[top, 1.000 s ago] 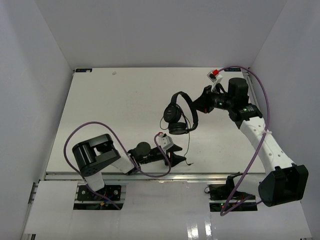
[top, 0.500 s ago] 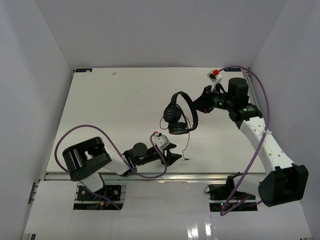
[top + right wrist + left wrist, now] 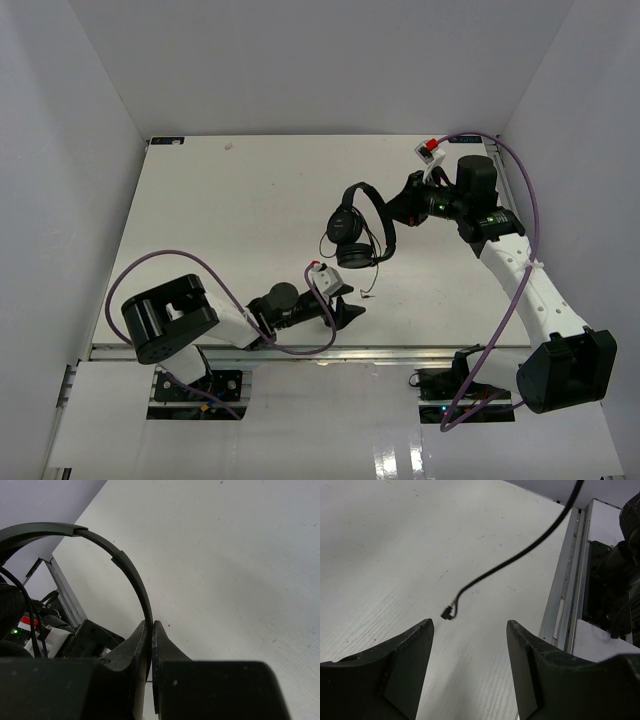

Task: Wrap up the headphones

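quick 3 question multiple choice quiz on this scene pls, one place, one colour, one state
1. Where is the plug tip of the black over-ear headphones' thin cable?
A. just ahead of the left end effector
B. under the right arm's base
C. inside an earcup

2. What colour are the thick robot cables?
A. green
B. purple
C. orange

3. What is the right end effector doing?
A. open and empty
B. shut on the thin arched headband
C. out of view

Answers:
1 A, the left wrist view shows it ahead of the open fingers.
2 B, both loops look purple from above.
3 B, its fingers pinch the band.
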Controlling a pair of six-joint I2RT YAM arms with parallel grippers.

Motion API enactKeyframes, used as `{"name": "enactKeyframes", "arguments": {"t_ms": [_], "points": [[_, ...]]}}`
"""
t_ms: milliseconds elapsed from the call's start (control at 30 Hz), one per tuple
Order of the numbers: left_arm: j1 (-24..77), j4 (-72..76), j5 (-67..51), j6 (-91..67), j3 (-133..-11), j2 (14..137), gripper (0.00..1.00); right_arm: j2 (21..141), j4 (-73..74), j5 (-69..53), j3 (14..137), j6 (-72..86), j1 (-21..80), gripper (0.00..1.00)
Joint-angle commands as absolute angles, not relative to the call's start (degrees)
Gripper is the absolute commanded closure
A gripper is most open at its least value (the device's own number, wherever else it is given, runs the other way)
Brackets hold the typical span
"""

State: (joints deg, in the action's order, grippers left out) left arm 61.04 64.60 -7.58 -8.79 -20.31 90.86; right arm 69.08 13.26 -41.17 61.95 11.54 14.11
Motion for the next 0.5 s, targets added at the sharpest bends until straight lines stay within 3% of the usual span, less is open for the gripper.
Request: {"name": "enactKeyframes", "arguments": {"t_ms": [0,233,367,467], "points": [[61.17,66.09,-7.26,-9.53,-24.46,93.27,0.3,67.5,10.55,-43.59,61.96,13.26,13.8,0.92],[61.75,70.86,-10.48,-11.87,-27.45,97.39,0.4,67.81,10.11,-43.91,61.44,13.8,13.8,0.92],[61.79,73.2,-12.65,-13.32,-27.31,98.93,0.65,67.91,10.02,-43.86,61.37,13.71,13.8,0.92],[61.79,74.86,-13.15,-13.9,-27.12,99.47,0.73,67.94,10.02,-43.87,61.26,13.8,13.8,0.92]]}}
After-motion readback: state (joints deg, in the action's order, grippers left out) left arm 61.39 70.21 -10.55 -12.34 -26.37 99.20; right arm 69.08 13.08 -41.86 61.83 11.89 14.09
